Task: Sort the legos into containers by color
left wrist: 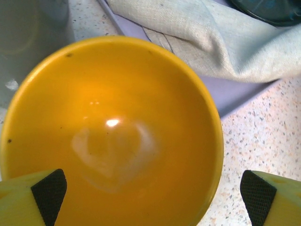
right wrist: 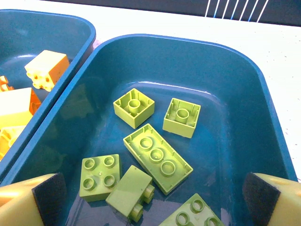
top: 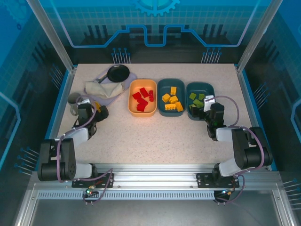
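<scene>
Three containers stand in a row at mid-table: an orange tray point(top: 131, 102) with red legos point(top: 143, 100), a middle teal tray point(top: 160, 89) with yellow legos point(top: 173, 102), and a right teal tray point(top: 201, 84) with green legos point(top: 196, 99). My right gripper point(top: 209, 105) hovers open over the near end of the right tray point(right wrist: 263, 94). Nothing sits between its pads point(right wrist: 47, 195), and several green legos point(right wrist: 157, 157) lie loose below. The left gripper point(top: 94, 108) is open, apart from the trays, above a small yellow bowl point(left wrist: 113, 132).
A grey cup point(top: 74, 101) stands at the left edge beside the bowl. Behind them lie a beige cloth point(top: 103, 87) on a lilac mat point(top: 113, 99) and a black pan point(top: 117, 72). Bare tabletop stretches between the arms at the front.
</scene>
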Tool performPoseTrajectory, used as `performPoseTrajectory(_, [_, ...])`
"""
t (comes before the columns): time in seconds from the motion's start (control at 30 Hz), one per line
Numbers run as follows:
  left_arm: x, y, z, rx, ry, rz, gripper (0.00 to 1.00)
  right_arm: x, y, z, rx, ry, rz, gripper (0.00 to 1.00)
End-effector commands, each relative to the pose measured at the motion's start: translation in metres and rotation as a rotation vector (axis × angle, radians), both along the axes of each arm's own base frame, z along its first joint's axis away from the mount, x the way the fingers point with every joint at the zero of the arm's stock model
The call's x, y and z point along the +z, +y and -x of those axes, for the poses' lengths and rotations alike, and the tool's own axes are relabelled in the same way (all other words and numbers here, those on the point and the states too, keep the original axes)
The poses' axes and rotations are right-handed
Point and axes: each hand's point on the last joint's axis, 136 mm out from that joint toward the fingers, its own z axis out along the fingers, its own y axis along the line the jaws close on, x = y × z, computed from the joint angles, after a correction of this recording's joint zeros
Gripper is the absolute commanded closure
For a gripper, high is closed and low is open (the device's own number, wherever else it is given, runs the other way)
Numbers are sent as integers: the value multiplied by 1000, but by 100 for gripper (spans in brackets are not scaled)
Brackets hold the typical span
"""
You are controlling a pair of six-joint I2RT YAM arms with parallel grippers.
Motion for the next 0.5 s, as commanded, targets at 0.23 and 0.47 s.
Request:
performPoseTrajectory(0.23, [40, -29, -33, -197, -230, -101, 1, 6, 2, -5, 8, -31, 8, 0])
performPoseTrajectory(0.47, [35, -37, -32, -223, -255, -145, 1, 6, 2, -5, 8, -31, 7, 0])
